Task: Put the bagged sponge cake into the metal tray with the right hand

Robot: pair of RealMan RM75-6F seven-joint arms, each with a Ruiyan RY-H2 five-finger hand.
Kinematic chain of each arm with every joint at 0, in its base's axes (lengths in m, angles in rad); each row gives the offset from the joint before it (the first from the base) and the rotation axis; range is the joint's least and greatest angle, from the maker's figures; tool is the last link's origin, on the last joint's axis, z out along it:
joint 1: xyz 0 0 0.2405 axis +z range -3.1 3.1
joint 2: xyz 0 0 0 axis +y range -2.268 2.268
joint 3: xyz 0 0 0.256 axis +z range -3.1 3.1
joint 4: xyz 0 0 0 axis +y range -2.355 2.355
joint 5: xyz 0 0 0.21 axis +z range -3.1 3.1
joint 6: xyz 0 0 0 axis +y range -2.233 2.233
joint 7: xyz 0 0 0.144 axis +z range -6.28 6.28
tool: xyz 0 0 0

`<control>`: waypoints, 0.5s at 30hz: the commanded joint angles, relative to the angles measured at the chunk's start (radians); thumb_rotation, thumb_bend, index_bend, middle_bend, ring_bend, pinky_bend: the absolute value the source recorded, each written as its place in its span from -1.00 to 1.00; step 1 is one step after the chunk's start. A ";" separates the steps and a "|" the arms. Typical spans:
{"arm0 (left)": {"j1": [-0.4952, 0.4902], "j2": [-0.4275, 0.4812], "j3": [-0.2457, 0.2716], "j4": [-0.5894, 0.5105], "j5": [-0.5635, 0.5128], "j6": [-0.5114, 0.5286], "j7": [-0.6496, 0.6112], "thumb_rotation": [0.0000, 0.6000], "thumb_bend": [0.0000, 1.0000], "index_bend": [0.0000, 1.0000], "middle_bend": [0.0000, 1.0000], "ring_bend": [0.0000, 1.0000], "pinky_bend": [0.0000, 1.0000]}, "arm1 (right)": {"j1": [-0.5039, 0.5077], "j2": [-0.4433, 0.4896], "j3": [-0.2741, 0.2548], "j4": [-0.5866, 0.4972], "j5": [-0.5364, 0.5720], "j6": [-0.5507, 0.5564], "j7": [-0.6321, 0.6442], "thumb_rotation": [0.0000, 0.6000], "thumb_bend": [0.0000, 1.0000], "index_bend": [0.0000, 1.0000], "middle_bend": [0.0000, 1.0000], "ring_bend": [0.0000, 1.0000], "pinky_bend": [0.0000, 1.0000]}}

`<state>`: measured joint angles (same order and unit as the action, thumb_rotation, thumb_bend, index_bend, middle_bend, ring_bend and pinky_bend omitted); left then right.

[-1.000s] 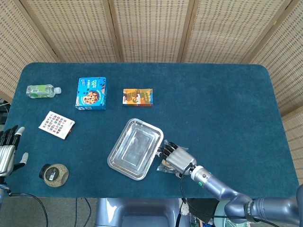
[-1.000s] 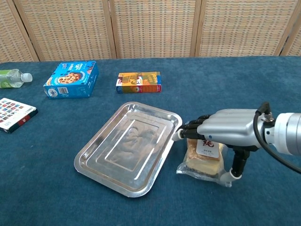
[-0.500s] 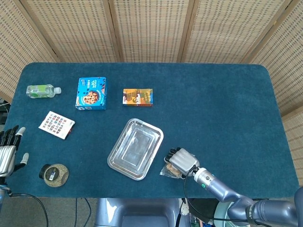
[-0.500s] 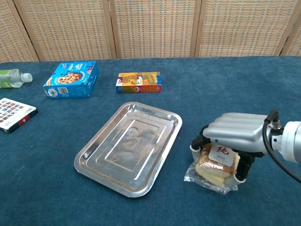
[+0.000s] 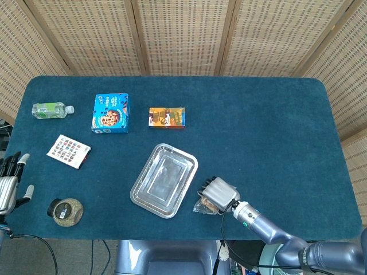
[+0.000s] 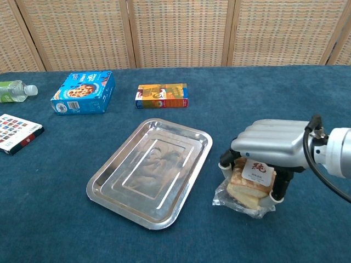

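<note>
The bagged sponge cake is a yellow cake in clear plastic with a white label, lying just right of the metal tray. My right hand is curled over it and grips it, fingers down on the tray side and thumb on the other side. From the head view the cake peeks out under the right hand, near the table's front edge beside the tray. The tray holds nothing. My left hand sits at the far left edge with its fingers spread, holding nothing.
A blue cookie box and a small orange box lie behind the tray. A water bottle and a patterned card pack are at the left. A clear jar with a black lid lies front left.
My right hand's fingers went from stretched over the cake to curled around it, and the bag has tilted and shifted slightly. The left hand has not moved.
</note>
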<state>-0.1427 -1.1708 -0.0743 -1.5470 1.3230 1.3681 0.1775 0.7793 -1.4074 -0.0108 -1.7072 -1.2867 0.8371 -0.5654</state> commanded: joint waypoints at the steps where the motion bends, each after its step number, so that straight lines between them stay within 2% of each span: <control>1: 0.001 0.003 0.000 -0.001 0.003 0.003 -0.007 1.00 -0.16 -1.00 -1.00 -1.00 -1.00 | 0.021 0.005 0.021 -0.031 0.035 -0.007 -0.046 1.00 -0.56 -0.16 -0.18 -0.40 -0.13; 7: 0.002 0.010 -0.001 -0.003 0.005 0.002 -0.024 1.00 -0.16 -1.00 -1.00 -1.00 -1.00 | 0.072 -0.019 0.050 -0.060 0.115 -0.029 -0.136 1.00 -0.56 -0.16 -0.18 -0.40 -0.13; 15: 0.001 0.014 -0.001 -0.002 0.006 -0.003 -0.035 1.00 -0.16 -1.00 -1.00 -1.00 -1.00 | 0.120 -0.066 0.073 -0.053 0.198 -0.029 -0.190 1.00 -0.56 -0.16 -0.18 -0.40 -0.13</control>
<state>-0.1417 -1.1576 -0.0748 -1.5490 1.3291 1.3659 0.1437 0.8922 -1.4653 0.0575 -1.7631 -1.0967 0.8084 -0.7488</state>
